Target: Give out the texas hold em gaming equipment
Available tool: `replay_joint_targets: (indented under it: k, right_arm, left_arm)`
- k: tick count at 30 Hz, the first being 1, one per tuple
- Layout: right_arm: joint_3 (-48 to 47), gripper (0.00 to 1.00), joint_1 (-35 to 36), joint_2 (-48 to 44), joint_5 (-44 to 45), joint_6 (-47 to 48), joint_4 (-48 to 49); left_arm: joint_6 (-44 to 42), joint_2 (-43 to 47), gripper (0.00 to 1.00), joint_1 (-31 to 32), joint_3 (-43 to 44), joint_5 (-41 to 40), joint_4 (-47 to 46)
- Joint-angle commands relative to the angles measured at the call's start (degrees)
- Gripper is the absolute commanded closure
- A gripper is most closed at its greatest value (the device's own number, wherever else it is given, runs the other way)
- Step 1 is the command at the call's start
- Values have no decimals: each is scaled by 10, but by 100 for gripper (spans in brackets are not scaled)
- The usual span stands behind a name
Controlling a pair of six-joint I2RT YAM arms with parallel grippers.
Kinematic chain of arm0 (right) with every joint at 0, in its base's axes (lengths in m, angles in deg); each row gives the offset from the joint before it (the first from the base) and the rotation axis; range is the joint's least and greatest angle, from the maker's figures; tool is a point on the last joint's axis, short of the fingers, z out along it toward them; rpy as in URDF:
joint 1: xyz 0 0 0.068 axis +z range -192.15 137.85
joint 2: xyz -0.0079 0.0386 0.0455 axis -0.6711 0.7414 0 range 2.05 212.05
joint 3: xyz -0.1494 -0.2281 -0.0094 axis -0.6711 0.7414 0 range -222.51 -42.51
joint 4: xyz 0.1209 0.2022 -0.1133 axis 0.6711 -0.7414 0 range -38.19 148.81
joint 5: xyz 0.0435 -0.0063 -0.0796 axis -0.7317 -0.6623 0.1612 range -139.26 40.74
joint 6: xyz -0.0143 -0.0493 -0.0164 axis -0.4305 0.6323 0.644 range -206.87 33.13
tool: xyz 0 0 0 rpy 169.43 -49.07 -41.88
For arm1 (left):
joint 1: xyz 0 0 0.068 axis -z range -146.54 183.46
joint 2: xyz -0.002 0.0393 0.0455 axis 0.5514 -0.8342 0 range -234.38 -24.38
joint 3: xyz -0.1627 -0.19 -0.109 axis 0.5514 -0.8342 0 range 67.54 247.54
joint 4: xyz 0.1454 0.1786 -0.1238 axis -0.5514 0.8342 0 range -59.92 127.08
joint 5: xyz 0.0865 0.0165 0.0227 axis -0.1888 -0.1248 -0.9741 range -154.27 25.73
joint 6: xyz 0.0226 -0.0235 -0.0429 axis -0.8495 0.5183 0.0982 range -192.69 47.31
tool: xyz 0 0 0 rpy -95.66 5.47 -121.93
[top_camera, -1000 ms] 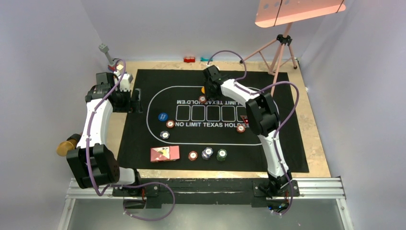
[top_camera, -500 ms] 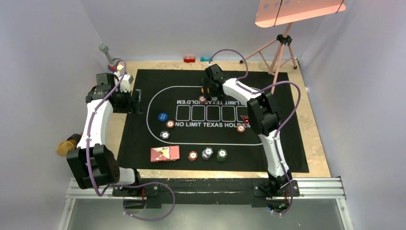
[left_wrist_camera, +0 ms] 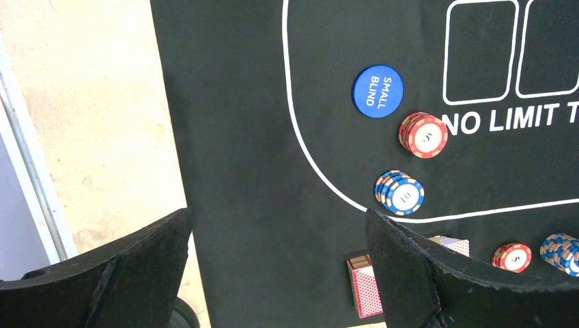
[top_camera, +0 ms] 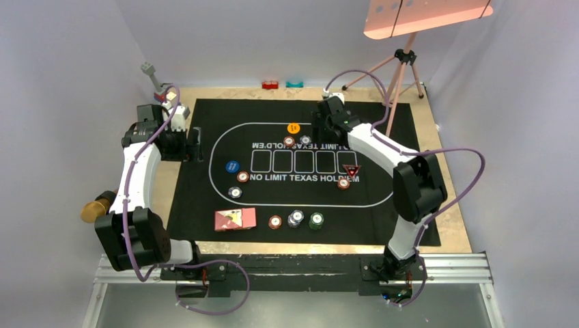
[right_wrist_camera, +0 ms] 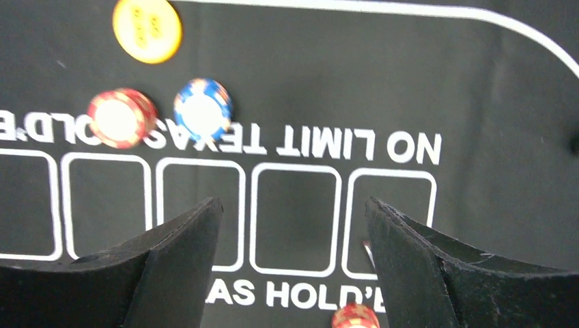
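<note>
The right gripper (right_wrist_camera: pixel 292 208) hangs over the far side of the black mat (right_wrist_camera: pixel 491 102), jaws spread wide, holding and touching nothing. Just to its left lie the orange disc (right_wrist_camera: pixel 147 29), a red chip stack (right_wrist_camera: pixel 121 117) and a blue chip stack (right_wrist_camera: pixel 203 108). The left gripper (left_wrist_camera: pixel 278 219) gapes fully, empty, above the mat's left edge, near the blue disc (left_wrist_camera: pixel 377 91). The red-backed cards (top_camera: pixel 235 219) lie at the near side, and the triangle marker (top_camera: pixel 351 170) towards the right.
</note>
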Motion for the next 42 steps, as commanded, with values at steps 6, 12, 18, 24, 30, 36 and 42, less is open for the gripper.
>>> replay_joint_targets:
  k: [6,12,18,24,30,36,42]
  right_arm:
    - [93,22,-16,-16,31,-35,20]
    - [88,28,-44,2,25,-49,3]
    - [115,39,-64,-4,6,-69,-24]
    - [163,46,-67,-20,3,-71,-23]
    - [190,49,-76,-28,-10,-75,-12]
    - [229,61,-77,-73,-17,-88,-28]
    - [301,64,-77,-134,-14,-113,-56]
  left_arm:
    - [-4,15,0,-5,4,12,-9]
    - [-7,16,0,-4,1,7,-10]
    - [-6,12,0,-5,4,8,-9]
    - [-7,11,0,-5,4,9,-9]
    - [-7,10,0,-4,5,8,-10]
    - [-7,11,0,-5,6,6,-10]
    - [-9,11,0,-5,6,7,-10]
